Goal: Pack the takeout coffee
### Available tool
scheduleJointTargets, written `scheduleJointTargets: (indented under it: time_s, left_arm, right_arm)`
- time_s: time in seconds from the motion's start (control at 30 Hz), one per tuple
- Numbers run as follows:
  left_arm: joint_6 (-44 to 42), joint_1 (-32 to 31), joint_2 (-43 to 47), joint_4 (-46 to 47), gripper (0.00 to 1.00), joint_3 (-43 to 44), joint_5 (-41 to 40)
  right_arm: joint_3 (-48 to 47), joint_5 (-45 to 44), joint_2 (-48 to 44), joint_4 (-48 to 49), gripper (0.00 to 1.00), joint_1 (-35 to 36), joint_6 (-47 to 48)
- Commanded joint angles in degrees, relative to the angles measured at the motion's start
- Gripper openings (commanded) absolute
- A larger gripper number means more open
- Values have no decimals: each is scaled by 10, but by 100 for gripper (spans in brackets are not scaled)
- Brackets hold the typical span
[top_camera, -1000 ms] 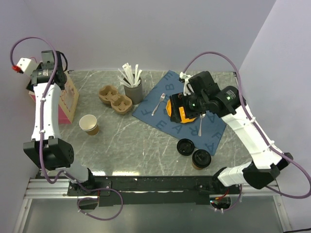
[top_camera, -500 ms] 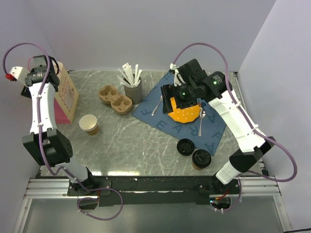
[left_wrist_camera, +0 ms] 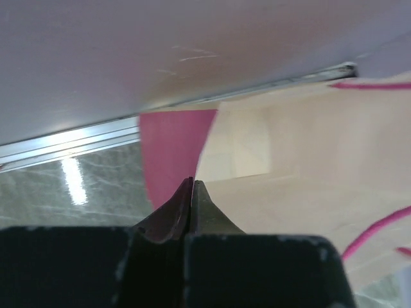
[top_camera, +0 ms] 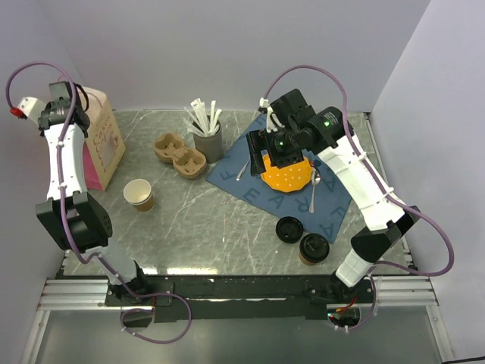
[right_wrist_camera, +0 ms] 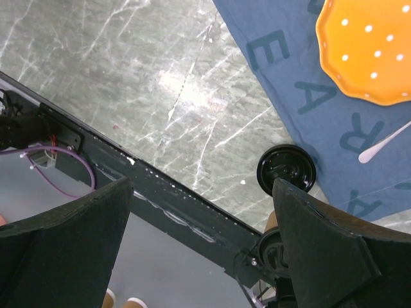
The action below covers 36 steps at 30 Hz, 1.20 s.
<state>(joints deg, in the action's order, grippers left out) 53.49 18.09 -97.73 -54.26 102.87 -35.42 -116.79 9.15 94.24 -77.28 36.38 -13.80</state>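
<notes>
Coffee (top_camera: 313, 247) at table (top_camera: 220, 220) near edge, loose lid (top_camera: 289, 229) just beside it. Right gripper (right_wrist_camera: 202, 192) wide open over plate (top_camera: 292, 173); left gripper (left_wrist_camera: 192, 186) closed beside bag (top_camera: 102, 144).

White arm links (top_camera: 62, 163), chunky black joints (top_camera: 73, 227), looping purple cables (top_camera: 303, 68), red-tipped white connector (top_camera: 23, 108), black tool fingers (right_wrist_camera: 321, 250)

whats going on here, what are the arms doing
The left gripper is shut at the rim of the paper bag at far left, seemingly pinching it. The right gripper hangs open and empty above the blue cloth, by the orange plate. The lidded coffee cup stands untouched near the front edge of the table, beside a loose black lid.
</notes>
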Motion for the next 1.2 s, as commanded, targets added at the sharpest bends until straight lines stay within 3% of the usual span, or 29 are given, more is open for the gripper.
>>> scheduleJointTargets:
  time_s: [0.0,0.33,0.57,0.7,0.97,1.07,1.17]
  left_arm:
    - [-34,2,30,42,1,67,46]
    - [-47,1,59,49,1,135,163]
    - [-74,-1,106,38,1,119,262]
    - [-95,-11,156,30,1,95,278]
    - [-121,-15,214,-55,1,135,410]
    - [-133,-15,240,-85,1,117,481]
    - [-142,-27,277,-91,1,32,560]
  right_arm:
    - [-27,-2,0,-20,97,3,11]
    - [-20,-15,-33,-19,97,3,2]
    - [6,-37,-74,-3,98,3,-16]
    - [31,-21,-99,15,98,3,-23]
    - [39,-35,-148,19,99,3,-39]
    - [45,-44,-165,23,99,2,-51]
    - [48,-45,-179,22,99,2,-64]
